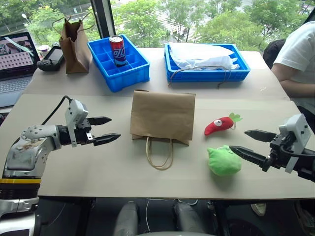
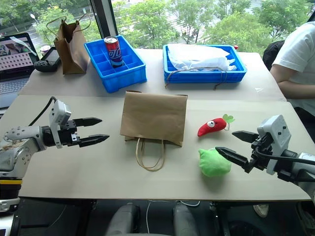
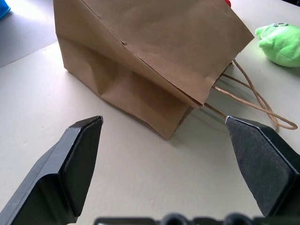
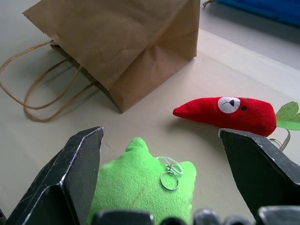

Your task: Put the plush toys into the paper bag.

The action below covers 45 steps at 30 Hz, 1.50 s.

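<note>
The paper bag (image 1: 162, 115) lies flat in the middle of the table, its mouth and twine handles (image 1: 160, 155) toward the near edge. To its right lies the red chili plush toy (image 1: 219, 125), and nearer the edge the round green plush toy (image 1: 224, 161). My right gripper (image 1: 248, 142) stands open just right of the green toy, which sits between and below its fingers in the right wrist view (image 4: 140, 185). Left of the bag my left gripper (image 1: 109, 130) hovers open, pointing at the bag, holding nothing.
At the back stand a darker, taller paper bag (image 1: 75, 45), a blue compartment bin (image 1: 129, 73) holding a can (image 1: 117, 50), and a blue tray (image 1: 206, 73) with white plastic. A laptop (image 1: 17, 61) and controller (image 1: 51, 59) sit far left. A person sits at right (image 1: 295, 59).
</note>
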{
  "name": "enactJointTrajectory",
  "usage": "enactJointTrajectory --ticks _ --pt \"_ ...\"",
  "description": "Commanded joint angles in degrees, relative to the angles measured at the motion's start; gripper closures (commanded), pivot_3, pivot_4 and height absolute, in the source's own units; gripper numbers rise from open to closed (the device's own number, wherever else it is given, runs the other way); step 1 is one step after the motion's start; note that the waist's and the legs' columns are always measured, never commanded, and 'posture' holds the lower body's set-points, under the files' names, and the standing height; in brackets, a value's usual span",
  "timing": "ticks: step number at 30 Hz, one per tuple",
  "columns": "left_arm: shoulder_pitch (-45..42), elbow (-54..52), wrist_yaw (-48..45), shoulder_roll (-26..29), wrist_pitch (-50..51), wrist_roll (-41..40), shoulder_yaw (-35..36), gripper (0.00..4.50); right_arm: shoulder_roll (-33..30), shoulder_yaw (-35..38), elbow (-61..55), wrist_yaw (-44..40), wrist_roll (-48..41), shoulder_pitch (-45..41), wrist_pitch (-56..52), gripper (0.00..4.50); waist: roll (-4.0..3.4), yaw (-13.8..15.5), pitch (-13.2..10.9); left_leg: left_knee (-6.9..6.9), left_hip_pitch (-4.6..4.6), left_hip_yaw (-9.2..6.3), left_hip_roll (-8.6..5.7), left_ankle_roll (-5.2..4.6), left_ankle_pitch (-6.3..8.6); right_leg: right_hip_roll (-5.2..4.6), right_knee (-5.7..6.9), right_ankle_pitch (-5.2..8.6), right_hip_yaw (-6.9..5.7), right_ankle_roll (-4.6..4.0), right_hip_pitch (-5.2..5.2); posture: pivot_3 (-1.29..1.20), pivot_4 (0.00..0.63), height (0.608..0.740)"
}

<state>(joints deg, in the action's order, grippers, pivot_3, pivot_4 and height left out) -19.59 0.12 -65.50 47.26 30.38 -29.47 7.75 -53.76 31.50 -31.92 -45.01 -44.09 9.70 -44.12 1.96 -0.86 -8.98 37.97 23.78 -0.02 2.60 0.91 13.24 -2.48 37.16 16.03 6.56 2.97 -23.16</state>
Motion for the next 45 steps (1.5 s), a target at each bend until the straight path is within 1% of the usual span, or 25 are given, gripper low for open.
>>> enactJointTrajectory --ticks 1,3,5,7,9,11,14,18,20,23,27,29,31,32,33,34,35,36,37,40,42,45 --pt "-3.06 -1.08 -7.73 2.24 -1.89 -3.09 0.82 0.00 -2.53 -0.24 -1.83 -2.48 -2.89 -2.87 -0.50 0.12 0.00 0.00 0.00 0.00 0.00 0.00 0.00 0.00 0.00 0.00 0.00 0.00 0.00 0.00 0.00 0.00 0.150 0.715" --pt "-8.73 -1.13 -18.78 5.19 -4.16 -4.32 -2.10 0.00 -7.24 -1.60 -4.85 -5.92 -8.23 -6.67 -3.88 0.12 -0.04 -0.21 -0.20 0.05 0.01 0.02 0.00 0.00 0.00 0.01 0.05 0.00 0.01 0.00 -0.03 0.00 0.150 0.715" --pt "-13.20 1.04 -24.89 5.70 -7.94 -1.96 -6.02 0.00 -10.22 -2.97 -6.74 -6.78 -11.79 -9.46 -6.24 0.12 -0.05 -0.14 -0.28 0.26 0.07 0.00 0.00 0.05 -0.04 0.03 0.28 -0.02 -0.02 -0.03 -0.11 0.00 0.150 0.715" --pt "-17.02 4.41 -26.81 5.81 -13.42 0.19 -10.65 0.00 -11.57 -4.10 -8.18 -5.42 -14.80 -11.91 -7.96 0.12 -0.06 0.02 -0.27 0.25 -0.05 0.00 0.01 0.05 -0.04 0.04 0.25 -0.01 -0.04 -0.02 0.04 0.00 0.150 0.715" --pt "-21.22 8.05 -27.00 5.14 -18.24 0.71 -15.29 0.00 -12.20 -4.76 -9.89 -3.34 -17.45 -13.51 -9.40 0.12 -0.08 0.11 -0.26 0.26 -0.05 0.00 -0.02 0.05 -0.04 0.02 0.19 -0.01 -0.02 -0.02 0.08 0.00 0.150 0.715" --pt "-24.42 11.03 -27.00 4.43 -23.34 1.14 -19.83 0.00 -12.70 -5.55 -11.89 -1.24 -17.99 -13.87 -10.40 0.12 -0.06 0.18 -0.28 0.28 0.01 0.00 -0.01 0.03 -0.03 0.01 0.15 -0.01 -0.02 -0.02 0.08 0.00 0.150 0.715" --pt "-26.96 14.08 -27.00 4.22 -32.00 2.25 -27.24 0.00 -12.85 -7.38 -13.96 1.52 -17.33 -13.95 -11.08 0.12 -0.06 0.14 -0.28 0.47 0.32 -0.11 0.00 -0.01 -0.01 0.02 0.15 -0.01 -0.10 -0.02 -0.10 0.00 0.150 0.715" --pt "-30.04 19.07 -27.00 0.07 -43.59 4.64 -35.51 0.00 -11.36 -10.88 -16.49 6.40 -17.85 -14.38 -11.70 0.12 -0.06 0.13 -0.28 0.75 0.43 -0.16 -0.01 -0.12 0.05 0.01 0.26 -0.01 -0.14 -0.01 -0.12 0.00 0.150 0.715" --pt "-31.19 21.43 -27.00 -2.14 -48.66 5.91 -38.26 0.00 -10.69 -11.34 -17.16 8.65 -18.69 -14.39 -12.03 0.12 -0.05 0.13 -0.28 0.86 0.44 -0.16 -0.01 -0.12 0.06 0.01 0.34 -0.01 -0.14 -0.01 -0.12 0.00 0.150 0.715" --pt "-32.16 27.27 -27.00 -7.41 -57.96 10.15 -39.70 0.00 -9.98 -11.02 -18.10 11.83 -20.65 -14.10 -12.46 0.12 -0.04 0.14 -0.29 0.98 0.45 -0.17 -0.04 -0.12 0.06 0.00 0.46 -0.01 -0.13 0.00 -0.11 0.00 0.150 0.715" --pt "-33.44 34.76 -27.00 -12.09 -64.84 14.02 -40.58 0.00 -9.63 -11.58 -19.45 15.80 -22.84 -13.46 -13.02 0.12 -0.04 0.04 -0.29 0.98 0.45 -0.20 -0.03 -0.13 0.05 0.02 0.48 -0.01 -0.13 0.00 -0.11 0.00 0.150 0.715" --pt "-34.56 38.25 -27.00 -13.92 -66.96 14.98 -41.40 0.51 -9.60 -11.43 -20.25 17.83 -24.00 -12.59 -13.33 0.00 -0.04 0.01 -0.28 0.98 0.45 -0.21 -0.04 -0.13 0.05 0.02 0.49 -0.01 -0.13 0.00 -0.11 0.00 0.150 0.715" --pt "-35.54 40.37 -27.00 -14.73 -68.05 15.10 -41.84 0.95 -9.83 -11.03 -20.69 19.18 -24.96 -11.86 -13.42 0.00 -0.04 0.00 -0.29 0.98 0.45 -0.22 -0.05 -0.13 0.05 0.02 0.49 -0.01 -0.13 0.00 -0.10 0.00 0.150 0.715" --pt "-36.21 41.15 -27.00 -14.97 -68.26 14.52 -42.08 1.39 -9.93 -10.70 -20.89 19.81 -25.35 -11.34 -13.52 0.00 -0.04 0.03 -0.29 0.98 0.45 -0.22 -0.05 -0.13 0.05 0.02 0.50 -0.01 -0.13 0.00 -0.10 0.00 0.150 0.715" --pt "-36.80 41.79 -27.00 -15.20 -68.30 13.93 -42.14 1.61 -10.06 -10.47 -21.06 20.36 -25.65 -10.87 -13.54 0.00 -0.04 0.05 -0.29 0.98 0.47 -0.25 -0.05 -0.13 0.05 0.02 0.50 -0.01 -0.14 0.00 -0.10 0.00 0.150 0.715" --pt "-37.19 42.23 -27.00 -15.35 -68.34 13.50 -42.21 2.15 -10.17 -10.33 -21.16 20.74 -25.86 -10.55 -13.51 0.00 -0.04 0.03 -0.29 0.98 0.47 -0.26 -0.05 -0.13 0.05 0.02 0.50 -0.01 -0.15 0.00 -0.10 0.00 0.150 0.715" --pt "-37.80 42.61 -27.00 -16.13 -66.54 12.69 -41.05 2.27 -10.17 -10.44 -21.28 21.10 -25.57 -9.82 -13.62 0.00 -0.04 0.01 -0.29 0.99 0.48 -0.26 -0.06 -0.13 0.05 0.02 0.50 -0.01 -0.15 0.00 -0.10 0.00 0.150 0.715" --pt "-38.22 42.81 -27.00 -16.80 -64.52 11.83 -39.96 2.49 -10.09 -10.69 -21.48 21.46 -25.16 -8.92 -13.74 0.00 -0.04 0.02 -0.29 0.99 0.47 -0.26 -0.06 -0.13 0.05 0.02 0.50 -0.01 -0.14 0.00 -0.10 0.00 0.150 0.715" --pt "-38.39 42.25 -27.00 -17.36 -60.26 9.35 -38.76 2.77 -9.57 -11.51 -21.77 21.76 -24.06 -7.42 -13.65 0.00 -0.04 0.11 -0.29 0.99 0.48 -0.27 -0.06 -0.13 0.05 0.02 0.50 -0.01 -0.15 0.00 -0.10 0.00 0.150 0.715" --pt "-39.29 41.82 -27.00 -18.20 -52.95 6.60 -35.77 3.77 -7.25 -14.76 -21.97 22.72 -19.21 -2.87 -12.06 0.00 -0.02 0.17 -0.28 1.02 0.53 -0.39 -0.09 -0.13 0.05 0.02 0.50 0.01 -0.18 0.04 -0.07 0.00 0.150 0.715" --pt "-40.23 40.99 -26.08 -19.20 -48.74 7.42 -32.72 4.47 -5.58 -15.60 -22.13 23.23 -17.94 -1.23 -11.23 0.00 -0.03 0.09 -0.28 1.03 0.55 -0.41 -0.11 -0.13 0.05 0.02 0.51 0.02 -0.19 0.05 -0.09 0.00 0.150 0.715" --pt "-40.52 35.24 -25.36 -19.46 -39.32 6.86 -29.99 4.47 -2.46 -17.89 -21.77 24.39 -15.46 -1.61 -9.83 0.00 -0.02 -0.08 -0.28 1.05 0.54 -0.44 -0.12 -0.14 0.05 0.03 0.57 0.02 -0.19 0.06 -0.09 0.00 0.150 0.715"
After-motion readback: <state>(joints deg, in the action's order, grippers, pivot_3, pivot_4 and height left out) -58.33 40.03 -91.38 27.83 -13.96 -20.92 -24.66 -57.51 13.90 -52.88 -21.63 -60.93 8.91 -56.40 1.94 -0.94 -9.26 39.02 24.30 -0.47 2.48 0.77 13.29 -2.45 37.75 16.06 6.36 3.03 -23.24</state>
